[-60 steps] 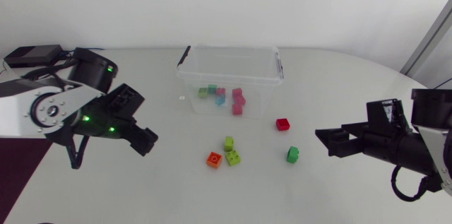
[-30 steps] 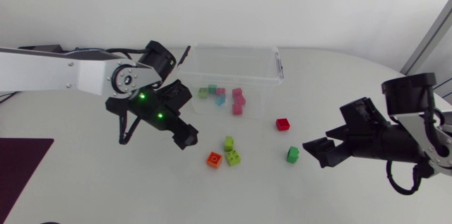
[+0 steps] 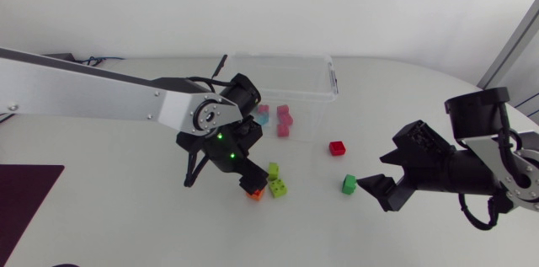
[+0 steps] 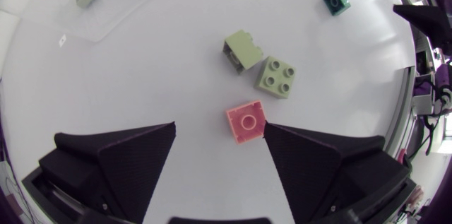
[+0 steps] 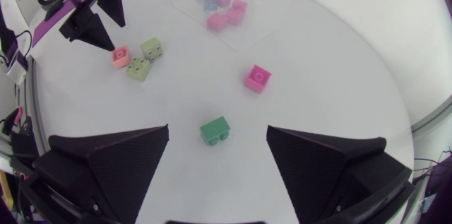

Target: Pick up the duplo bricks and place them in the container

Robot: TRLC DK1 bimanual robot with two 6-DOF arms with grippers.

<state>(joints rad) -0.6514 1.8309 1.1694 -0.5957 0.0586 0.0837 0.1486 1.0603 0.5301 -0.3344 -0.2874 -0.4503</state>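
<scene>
An orange brick (image 3: 255,193) lies on the white table, and my left gripper (image 3: 248,181) hangs right over it. In the left wrist view the orange brick (image 4: 246,122) sits between the open fingers, close to one fingertip (image 4: 272,133). Two lime bricks (image 3: 273,169) (image 3: 277,188) lie just beyond it. A green brick (image 3: 349,184) lies just ahead of my right gripper (image 3: 375,189), whose fingers stand open and higher than the green brick (image 5: 216,131). A red brick (image 3: 337,147) lies near the clear container (image 3: 333,82), which holds several bricks.
The container's lid clip (image 3: 221,66) juts out at its far left corner. A dark mat (image 3: 25,204) lies at the table's left edge. The table's curved edge (image 5: 395,111) runs behind the red brick in the right wrist view.
My left arm has swung from the table's left side to the middle and come down over the orange brick. My right gripper has moved in and down toward the green brick.
</scene>
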